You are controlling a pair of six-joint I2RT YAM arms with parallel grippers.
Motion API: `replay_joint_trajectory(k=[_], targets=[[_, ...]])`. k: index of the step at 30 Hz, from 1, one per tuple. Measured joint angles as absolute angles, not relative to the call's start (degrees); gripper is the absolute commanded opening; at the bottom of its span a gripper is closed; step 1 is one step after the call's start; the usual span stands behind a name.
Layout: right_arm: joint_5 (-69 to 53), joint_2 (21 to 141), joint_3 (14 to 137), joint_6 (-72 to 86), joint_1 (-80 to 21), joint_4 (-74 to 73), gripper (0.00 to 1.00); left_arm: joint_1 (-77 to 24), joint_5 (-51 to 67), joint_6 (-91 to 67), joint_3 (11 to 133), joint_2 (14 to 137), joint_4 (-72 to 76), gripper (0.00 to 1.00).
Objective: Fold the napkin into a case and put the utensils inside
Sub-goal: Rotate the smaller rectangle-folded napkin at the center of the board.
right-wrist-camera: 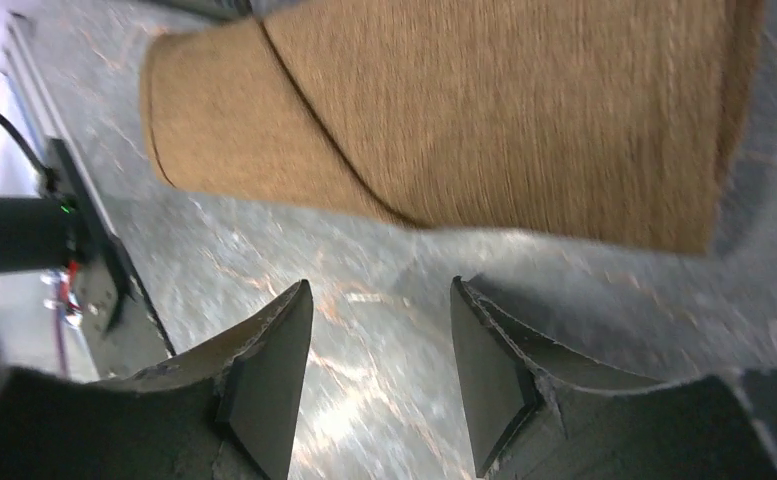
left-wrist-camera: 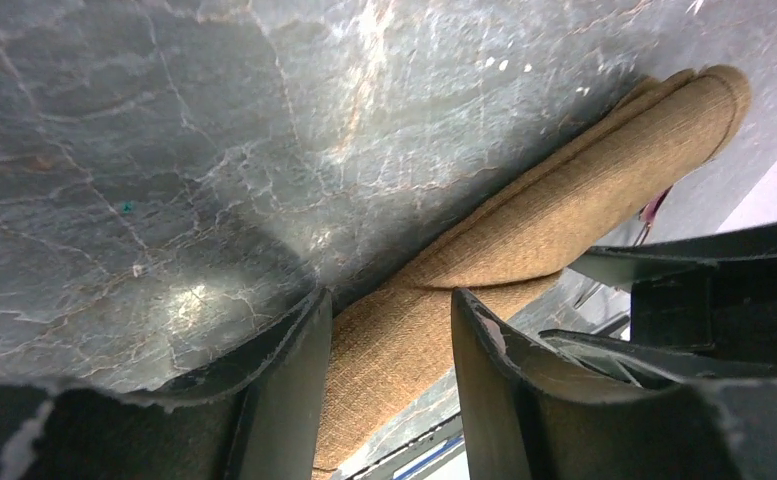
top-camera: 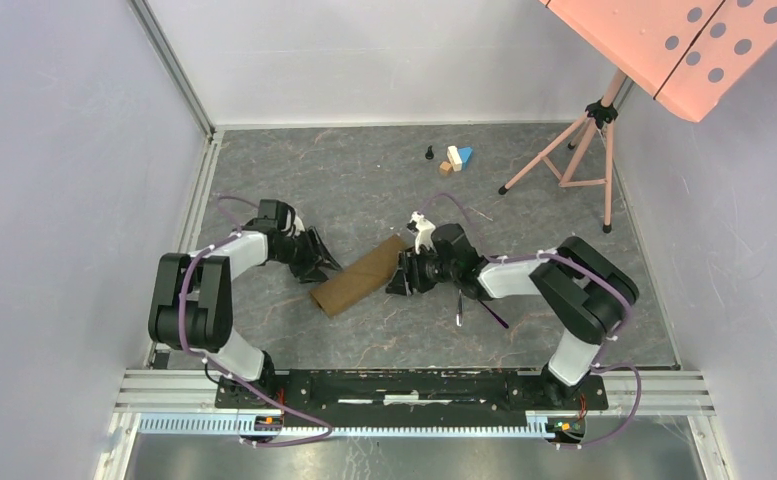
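The napkin [top-camera: 359, 280] lies mid-table, folded into a narrow brown case that runs diagonally. My left gripper [top-camera: 319, 262] is at its left end. In the left wrist view this gripper [left-wrist-camera: 386, 300] is open, and the cloth [left-wrist-camera: 564, 210] shows through the gap between the jaws. My right gripper [top-camera: 401, 275] is at the case's right end. In the right wrist view it [right-wrist-camera: 379, 290] is open and empty over bare table, just short of the cloth [right-wrist-camera: 484, 110]. The utensils lie under my right arm: a thin dark handle [top-camera: 459, 305] and a purple piece [top-camera: 494, 315], both partly hidden.
Small toy blocks [top-camera: 454, 157] sit at the back of the table. A pink tripod stand [top-camera: 574, 150] holding a pink perforated board [top-camera: 684, 40] stands at the back right. Walls close off the left, back and right sides.
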State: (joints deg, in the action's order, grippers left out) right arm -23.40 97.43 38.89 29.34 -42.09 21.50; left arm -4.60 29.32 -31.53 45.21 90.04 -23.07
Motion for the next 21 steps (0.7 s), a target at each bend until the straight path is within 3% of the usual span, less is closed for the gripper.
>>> replay_joint_trajectory(k=[4,9,12,16,21], targets=[[-25.89,103.81,42.81,34.68,-41.28,27.27,0.57,-5.52,30.94,-33.26,41.60,90.26,-18.96,0.51],[-26.72,113.43,56.07,35.09,-38.65,25.32,0.57,-9.23,33.36,-40.84,37.85,90.08,-9.91,0.51],[-26.65,119.11,67.11,30.30,-36.32,20.14,0.58,-13.98,33.01,-46.65,37.67,92.20,-2.79,0.52],[-25.50,126.54,84.86,18.70,-33.63,7.79,0.66,-20.53,32.27,-56.01,40.97,99.48,8.99,0.52],[-19.03,128.44,99.13,6.48,-30.57,-8.60,0.72,-26.61,26.83,-64.14,47.07,107.74,21.19,0.53]])
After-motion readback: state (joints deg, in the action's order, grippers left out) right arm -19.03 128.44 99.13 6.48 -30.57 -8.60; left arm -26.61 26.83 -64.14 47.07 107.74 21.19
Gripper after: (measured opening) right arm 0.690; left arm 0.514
